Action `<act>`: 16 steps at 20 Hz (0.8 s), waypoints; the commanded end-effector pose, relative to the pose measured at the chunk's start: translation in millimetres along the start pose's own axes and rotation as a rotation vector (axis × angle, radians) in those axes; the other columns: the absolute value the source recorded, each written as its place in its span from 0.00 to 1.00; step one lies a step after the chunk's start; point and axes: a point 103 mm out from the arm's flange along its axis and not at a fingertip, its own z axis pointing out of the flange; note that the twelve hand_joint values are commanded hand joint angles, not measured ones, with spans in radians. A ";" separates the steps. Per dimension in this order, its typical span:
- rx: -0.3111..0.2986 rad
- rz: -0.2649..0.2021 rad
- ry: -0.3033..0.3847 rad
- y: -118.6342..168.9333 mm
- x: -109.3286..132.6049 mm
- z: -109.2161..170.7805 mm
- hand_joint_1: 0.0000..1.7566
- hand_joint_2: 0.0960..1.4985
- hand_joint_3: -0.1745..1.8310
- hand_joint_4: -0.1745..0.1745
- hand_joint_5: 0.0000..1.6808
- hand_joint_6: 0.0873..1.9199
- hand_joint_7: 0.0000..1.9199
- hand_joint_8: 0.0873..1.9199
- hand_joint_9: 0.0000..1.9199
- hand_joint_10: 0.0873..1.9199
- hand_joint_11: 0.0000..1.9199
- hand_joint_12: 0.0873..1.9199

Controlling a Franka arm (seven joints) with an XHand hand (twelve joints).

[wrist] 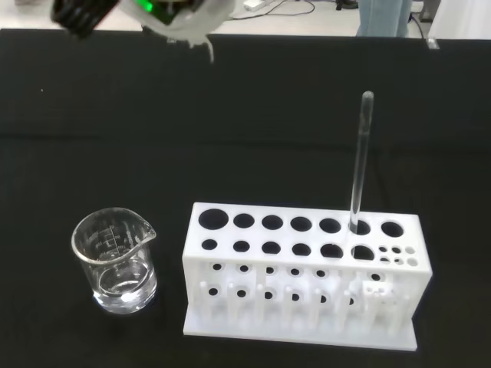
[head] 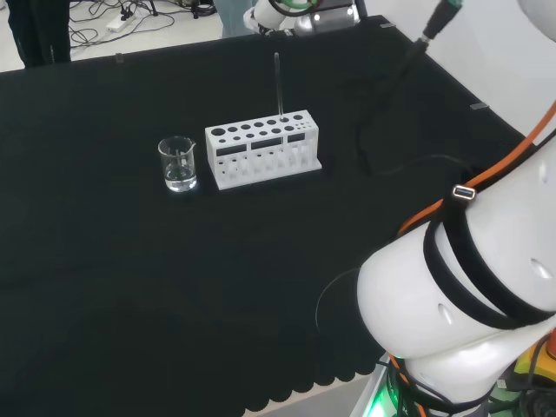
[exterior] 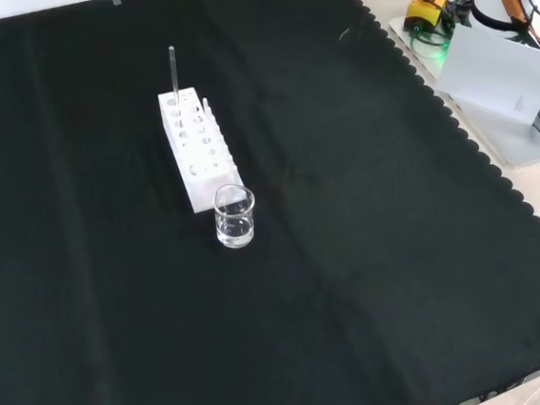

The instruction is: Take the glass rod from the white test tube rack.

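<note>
Head view, left to right | clear glass beaker (head: 178,163) on black cloth (head: 130,287), just left of white test tube rack (head: 262,148) | glass rod (head: 278,85) upright in a back-row hole near the rack's right end, untouched | white arm link (head: 469,287) at right | hand's fingers: cannot tell

White test tube rack (head: 262,148) sits on the black cloth, long block with two rows of round holes on top and a cluster of small holes at one end. Glass rod (head: 279,85) stands upright in a back-row hole near that small-hole end, thin, clear, rising well above the rack top. In the front view the rack (exterior: 197,151) runs diagonally, rod (exterior: 173,71) at its far end. Rod untouched.
</note>
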 end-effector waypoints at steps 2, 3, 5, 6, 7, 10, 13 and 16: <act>-0.005 -0.007 0.013 29.3 2.5 23.2 0.53 0.43 0.41 0.00 0.26 0.05 0.32 0.41 0.47 0.32 0.39 0.62; -0.006 -0.010 0.014 32.8 2.0 26.8 0.54 0.43 0.42 0.00 0.26 0.06 0.32 0.41 0.48 0.32 0.39 0.62; -0.009 -0.020 0.013 39.9 1.6 33.1 0.54 0.43 0.42 0.00 0.26 0.09 0.33 0.41 0.49 0.32 0.41 0.61; -0.006 -0.022 0.012 43.6 1.3 35.6 0.54 0.43 0.42 0.00 0.26 0.11 0.34 0.41 0.50 0.32 0.41 0.61; -0.003 -0.027 0.014 47.4 0.5 38.0 0.54 0.43 0.42 0.00 0.25 0.13 0.34 0.41 0.50 0.32 0.42 0.61; 0.018 -0.044 0.019 63.0 1.3 46.8 0.54 0.43 0.42 0.00 0.23 0.19 0.35 0.42 0.51 0.32 0.43 0.61; 0.027 -0.050 0.029 77.7 -4.1 52.1 0.54 0.43 0.42 0.00 0.22 0.24 0.35 0.42 0.51 0.33 0.43 0.61; 0.029 -0.047 0.022 88.4 -8.3 56.8 0.53 0.43 0.42 0.00 0.21 0.27 0.36 0.42 0.51 0.33 0.43 0.61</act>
